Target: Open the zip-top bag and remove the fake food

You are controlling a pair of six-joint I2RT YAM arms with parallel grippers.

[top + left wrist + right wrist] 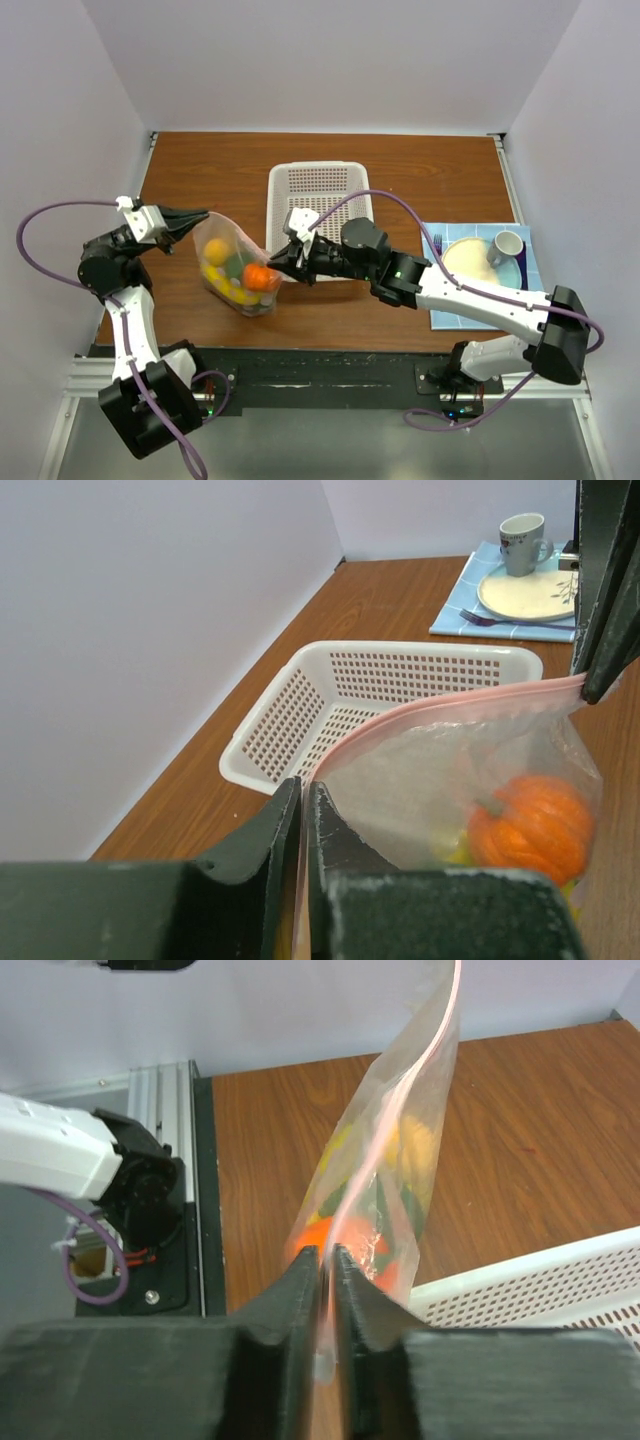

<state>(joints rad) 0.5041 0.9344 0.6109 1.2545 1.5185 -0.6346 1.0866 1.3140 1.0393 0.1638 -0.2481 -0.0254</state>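
The zip-top bag (pixel 228 243) hangs stretched between both grippers over the wooden table, its pink zip strip along the top. Inside lies the fake food: an orange piece (pixel 259 277), yellow pieces (pixel 213 252) and something green (pixel 234 265). My left gripper (pixel 197 219) is shut on the bag's left top corner; in the left wrist view the jaws (pixel 303 786) pinch the strip, with the bag (pixel 440 760) and orange piece (pixel 530 825) beyond. My right gripper (pixel 274 262) is shut on the right corner; in its own view the gripper (pixel 327 1256) clamps the bag (pixel 400 1170) edge.
A white perforated basket (pixel 318 195) stands just behind the bag, also seen as the basket (pixel 400 680) and basket (pixel 540 1285). At the right, a blue mat (pixel 445 312) carries a beige plate (pixel 475 265), a cup (pixel 505 246) and a fork. White walls close in on three sides.
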